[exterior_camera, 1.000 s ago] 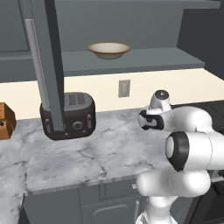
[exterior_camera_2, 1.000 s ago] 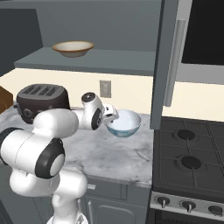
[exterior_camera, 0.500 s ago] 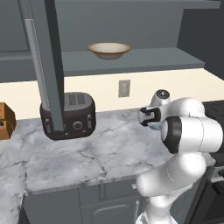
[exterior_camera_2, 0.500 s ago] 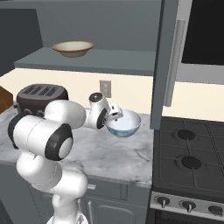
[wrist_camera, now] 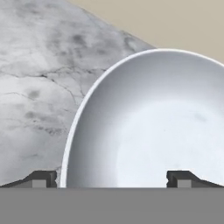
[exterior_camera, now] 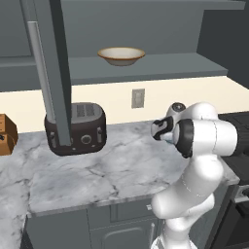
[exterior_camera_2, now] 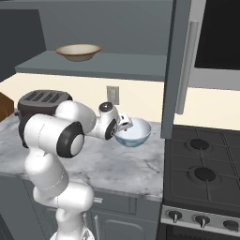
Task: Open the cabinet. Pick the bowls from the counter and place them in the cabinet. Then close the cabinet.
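The right base view shows the deep white bowl (exterior_camera_2: pixel 134 132) with its pale blue outside, sitting on the marble surface (exterior_camera_2: pixel 140 166) just in front of the hand (exterior_camera_2: pixel 125 123). In the left base view the arm's big white elbow covers that bowl, and the hand (exterior_camera: pixel 160 130) is a small dark piece poking out to the left of the elbow. The hand view looks right into the white bowl (wrist_camera: pixel 153 122) from very near. One dark fingertip (wrist_camera: pixel 41 178) is outside the bowl's rim and the other is over the inside, so the rim lies between them.

The hand is open as wide as it goes. It holds nothing. I cannot tell if a finger touches the rim.

The cream bowl (exterior_camera: pixel 121 55) with the brown rim sits on the grey shelf (exterior_camera: pixel 160 65) of the cabinet, high above the hand and off to one side. In the right base view the cream bowl (exterior_camera_2: pixel 78 51) is up and to the left of the hand. Both cabinet doors stand open. The left base view shows one door (exterior_camera: pixel 51 73) with its long silver handle, hanging in front of the black toaster (exterior_camera: pixel 78 127). The right base view shows the other door (exterior_camera_2: pixel 180 70), just past the white bowl, next to the stove (exterior_camera_2: pixel 201 168).
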